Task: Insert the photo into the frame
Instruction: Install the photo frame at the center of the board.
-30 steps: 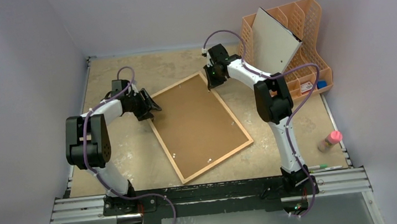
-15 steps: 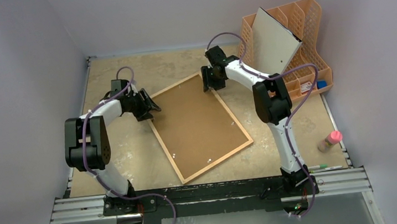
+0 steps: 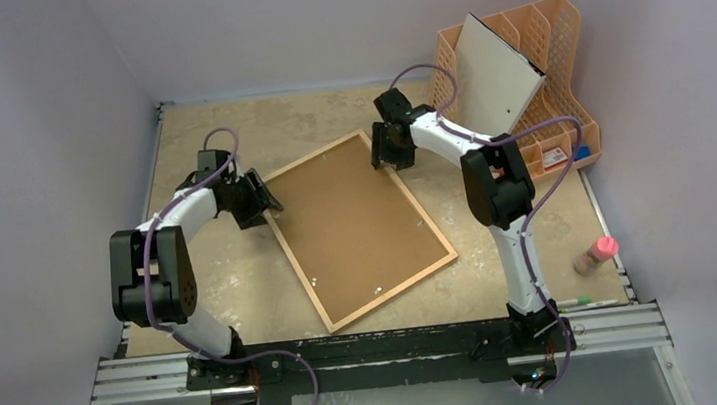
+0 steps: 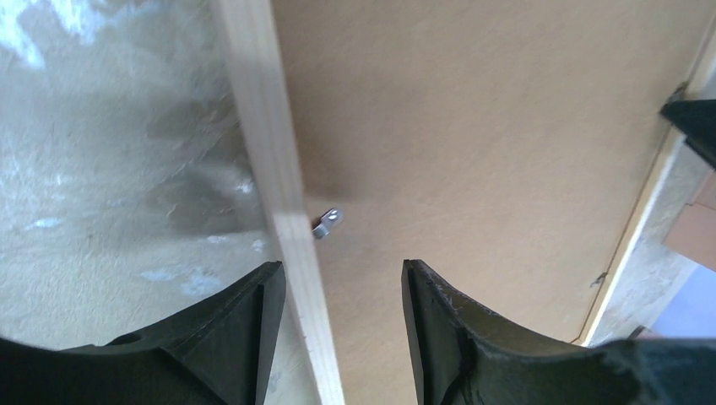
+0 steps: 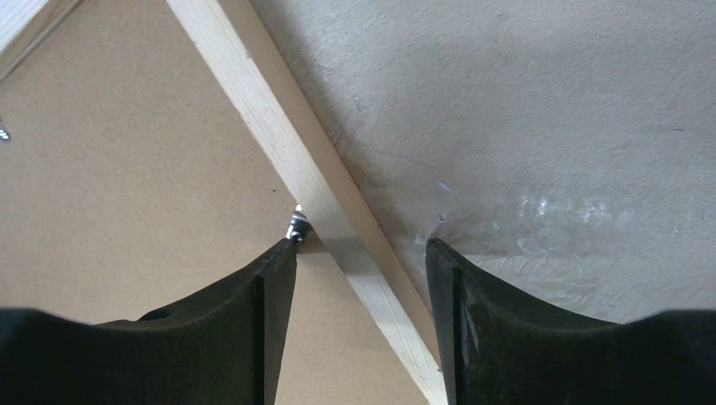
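- Showing a scuffed beige table (image 3: 305,118) from above, boxed in by pale lilac walls, with both arms stretched out over it.
- Finds the frame (image 4: 268,126) flat on the middle of that table, back side up and turned at a slant, with a pale wooden rim on all four sides.
- Catches a brown backing panel (image 3: 362,225) seated inside the rim and covering the whole opening.
- Places an orange lattice organizer (image 3: 558,36) at the far right of the table, with a white-grey board (image 3: 494,73) propped at a tilt in it.
- Puts the left gripper (image 4: 342,337) at the frame's left rail near the far corner, jaws parted and gripping nothing, with one finger over bare table, the other over the panel and the rail between them.
- Puts the right gripper (image 5: 359,329) at the right rail near the far corner, jaws likewise spread and holding nothing, straddling the wood with one fingertip right against a small metal clip (image 5: 296,228).
- Leaves a pink-capped bottle (image 3: 596,254) near the table's right edge, well apart from the frame, with pens (image 3: 581,303) nearer the arm bases.
- Picks out a second small metal tab (image 4: 329,223) on the panel, just beside the left rail and ahead of the left fingers.
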